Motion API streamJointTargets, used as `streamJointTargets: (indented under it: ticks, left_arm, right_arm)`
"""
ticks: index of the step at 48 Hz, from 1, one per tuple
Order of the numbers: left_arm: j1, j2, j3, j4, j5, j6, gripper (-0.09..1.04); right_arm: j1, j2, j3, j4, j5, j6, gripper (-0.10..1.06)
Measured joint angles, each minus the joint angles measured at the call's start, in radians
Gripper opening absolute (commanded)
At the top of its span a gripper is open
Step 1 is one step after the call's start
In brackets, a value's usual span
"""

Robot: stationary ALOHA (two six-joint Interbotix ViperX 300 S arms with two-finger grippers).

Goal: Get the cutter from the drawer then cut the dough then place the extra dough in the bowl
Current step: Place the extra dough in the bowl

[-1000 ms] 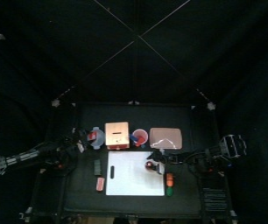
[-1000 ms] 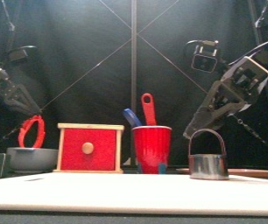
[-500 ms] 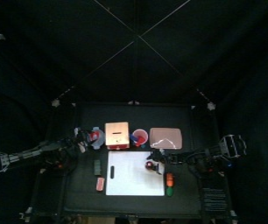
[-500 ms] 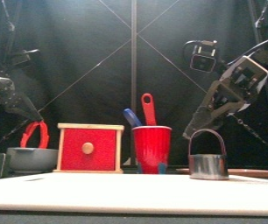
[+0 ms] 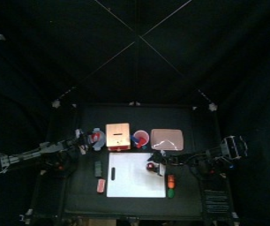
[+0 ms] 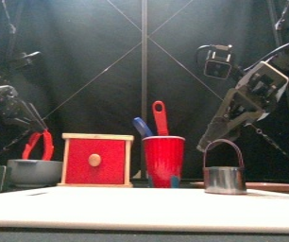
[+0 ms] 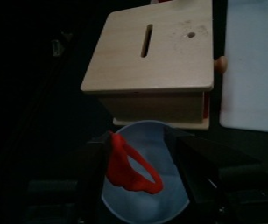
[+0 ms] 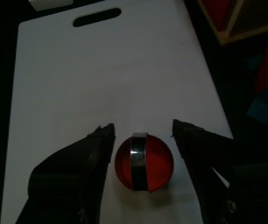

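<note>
Only wrist views tell: right gripper (image 8: 143,133) spread over cutter (image 8: 144,163), left gripper (image 7: 143,175) spread, dough ring hanging from a finger

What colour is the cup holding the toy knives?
The cup is red, seen best in the front view.

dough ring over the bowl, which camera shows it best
Left wrist view: the red dough ring hangs from a gripper finger over the blue-grey bowl, close up. Front view shows a loop above the rim; top view a speck; right wrist view nothing.
</note>
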Motion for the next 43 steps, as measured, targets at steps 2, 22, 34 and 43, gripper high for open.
streamJointTargets:
  ticks: [2,22,34,43]
  left_arm:
    - [0.0,0.002,0.0,0.011,0.0,0.0,0.87]
    - [-0.003,0.0,0.0,0.143,-0.002,0.0,0.87]
    - [-0.003,0.002,0.0,0.173,0.0,0.0,0.87]
    - [-0.003,0.0,0.0,0.175,0.002,0.0,0.87]
  right_arm:
    - [0.0,0.002,-0.002,0.0,0.0,0.0,0.89]
    - [0.0,0.021,-0.025,0.0,0.028,0.0,0.89]
    - [-0.002,0.025,-0.028,0.0,0.029,0.0,0.89]
    - [0.0,0.025,-0.028,0.0,0.029,0.0,0.89]
